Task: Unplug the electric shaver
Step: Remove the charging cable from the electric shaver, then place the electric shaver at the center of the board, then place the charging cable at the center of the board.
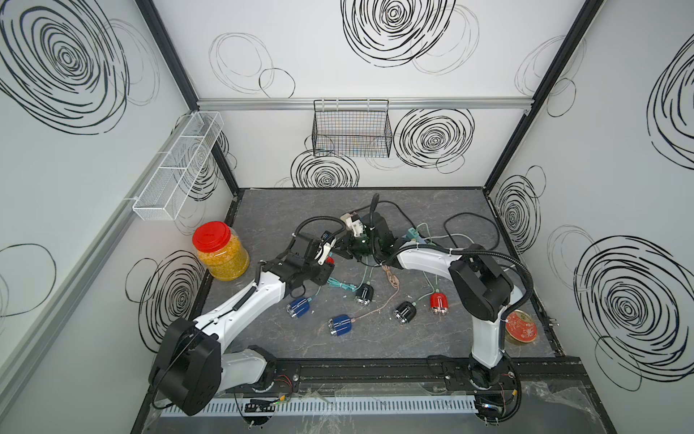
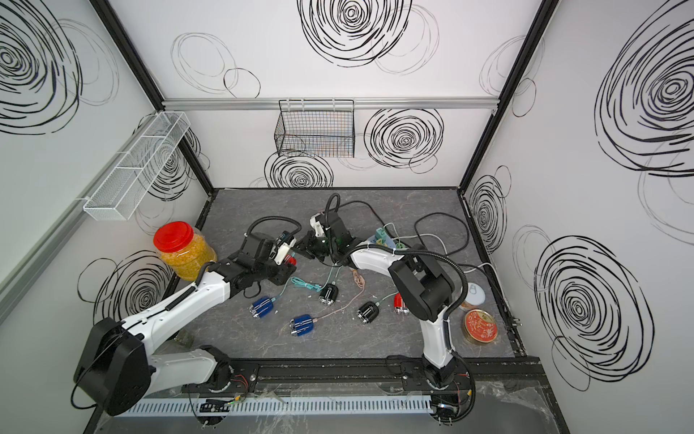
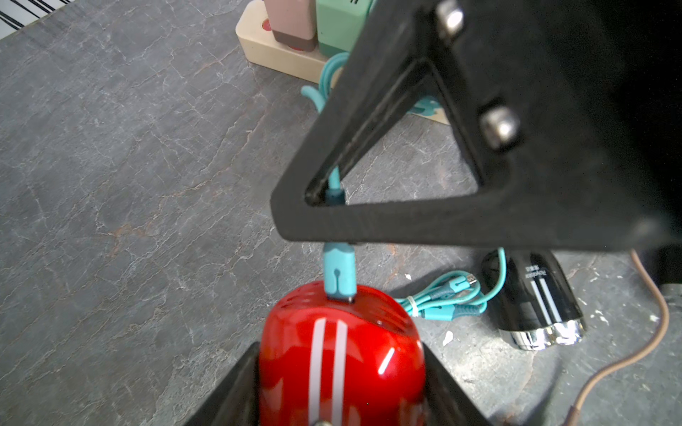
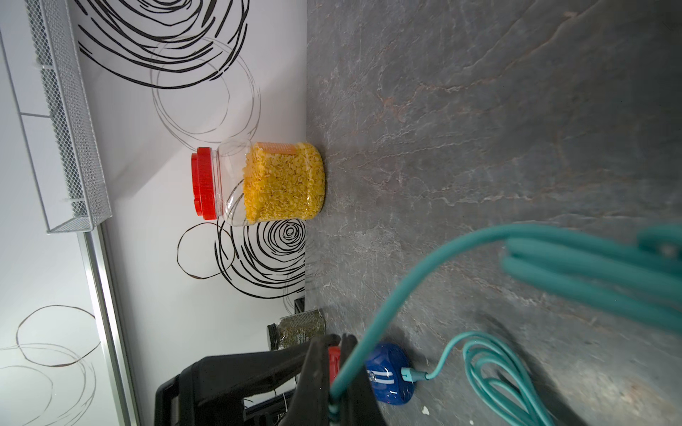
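Grey stone-patterned tabletop (image 1: 375,349), checked from the front edge back.

Front zone: loose shavers lie on the surface, each on a lead. They are a blue shaver (image 1: 298,308), a second blue shaver (image 1: 340,325), a black shaver (image 1: 405,312) and a second red shaver (image 1: 439,303). A round red-lidded tin (image 2: 482,326) sits near the right edge.

Mid-table: the two arms meet. The left gripper (image 3: 339,398) is clamped on both flanks of the red shaver (image 3: 343,332). The shaver is clear of the table. The right gripper (image 4: 336,369) is pinched tight on the teal cable (image 4: 406,280), just above the teal plug (image 3: 338,271). The plug sits in the shaver's rounded end and is not yet out. A bundled teal lead (image 3: 443,295) lies beside another black shaver (image 3: 531,298), just to one side.

Beyond the grippers: a cream power strip (image 3: 265,48) carries a pink adapter (image 3: 291,22) and a green adapter (image 3: 339,26), side by side. A red-lidded jar (image 1: 221,251) of yellow contents stands against the left wall.

Walls: a black wire basket (image 1: 351,127) hangs on the back rail. A white mesh basket (image 1: 176,169) hangs on the left wall.
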Motion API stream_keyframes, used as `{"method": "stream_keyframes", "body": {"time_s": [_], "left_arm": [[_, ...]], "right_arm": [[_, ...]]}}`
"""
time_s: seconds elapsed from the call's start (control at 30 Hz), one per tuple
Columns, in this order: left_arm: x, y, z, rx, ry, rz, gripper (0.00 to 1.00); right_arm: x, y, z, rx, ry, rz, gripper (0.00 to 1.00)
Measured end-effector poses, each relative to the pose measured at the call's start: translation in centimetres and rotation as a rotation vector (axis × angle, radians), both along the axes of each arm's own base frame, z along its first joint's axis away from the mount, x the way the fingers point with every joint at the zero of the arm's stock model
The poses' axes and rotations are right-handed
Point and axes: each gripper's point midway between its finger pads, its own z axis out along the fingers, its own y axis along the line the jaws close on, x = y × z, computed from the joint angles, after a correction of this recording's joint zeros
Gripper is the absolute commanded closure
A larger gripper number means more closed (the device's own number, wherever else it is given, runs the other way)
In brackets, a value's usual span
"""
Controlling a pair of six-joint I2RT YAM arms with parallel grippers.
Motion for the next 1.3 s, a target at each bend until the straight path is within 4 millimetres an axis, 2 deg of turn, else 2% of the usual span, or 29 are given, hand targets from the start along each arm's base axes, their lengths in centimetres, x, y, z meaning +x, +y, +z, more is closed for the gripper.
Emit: {"method": "stream_keyframes", "body": {"time_s": [0.27, 0.4, 0.63, 0.9, 1.03, 1.3], "left_arm": [[0.7, -0.6, 0.0, 0.014, -0.015, -0.004, 0.87], [0.8, -1.0, -0.1, 0.012, -0.017, -0.014, 0.93], [1.3, -1.3, 0.1, 0.007, -0.027, -0.016, 0.96], [-0.6, 1.1, -2.4, 0.091, 0.097, 0.027, 0.98], [-0.5, 1.5, -2.5, 0.099, 0.102, 0.040, 0.97], [0.5, 4.7, -2.6, 0.131, 0.100, 0.164, 0.93]], "right_arm": [[0.7, -0.8, 0.1, -0.048, -0.041, 0.003, 1.00], [0.8, -1.4, 0.1, -0.072, -0.053, 0.004, 1.00], [1.3, -1.8, 0.4, -0.082, -0.072, 0.007, 1.00], [6.9, -6.4, 2.4, -0.073, -0.133, -0.155, 1.00], [6.7, -5.4, 3.4, -0.062, -0.158, -0.141, 1.00], [3.8, -2.6, 3.4, -0.059, -0.163, -0.067, 1.00]]}}
